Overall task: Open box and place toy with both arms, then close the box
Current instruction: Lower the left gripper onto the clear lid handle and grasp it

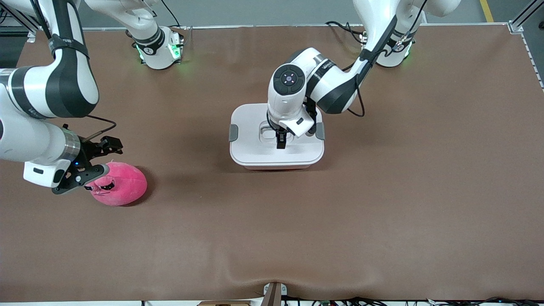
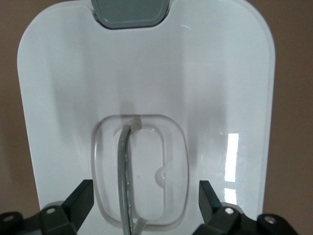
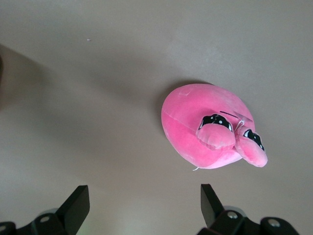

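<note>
Centre of box [image 1: 255,153] lid covered in front view by left arm wrist and left gripper [image 1: 281,141]; jaw-to-handle contact not resolved there. One grey clip [image 1: 320,131] partly masked by wrist.

Lid cut off by edge in left wrist view; handle [image 2: 128,171] lower end cropped; only one clip [image 2: 131,12] seen, itself cropped.

Toy [image 1: 121,183] partly hidden under right gripper [image 1: 87,163] in front view; face partly covered.

Right arm cropped at front view edge.
</note>
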